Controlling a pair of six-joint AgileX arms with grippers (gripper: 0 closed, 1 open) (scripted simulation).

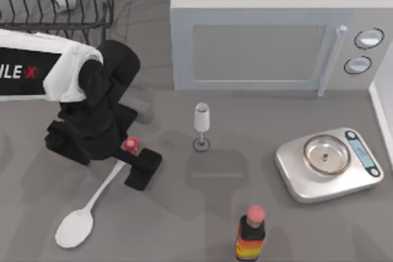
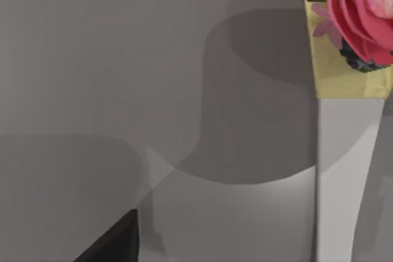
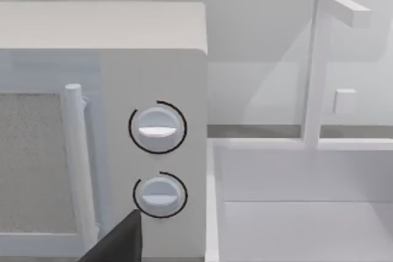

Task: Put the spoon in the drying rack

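here your left gripper (image 1: pixel 131 151) sits at the red-knobbed end of the long white spoon (image 1: pixel 92 204); you cannot tell whether it grips. the spoon's axis slants away towards the worktop's near-left corner, the black wire drying rack (image 1: pixel 92 4) far behind.

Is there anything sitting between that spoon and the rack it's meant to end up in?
Nothing loose. The spoon lies at the front left, the drying rack at the back left; between them is only the left arm, whose left gripper is at the spoon's red-knobbed end. The glass stands off to the right.
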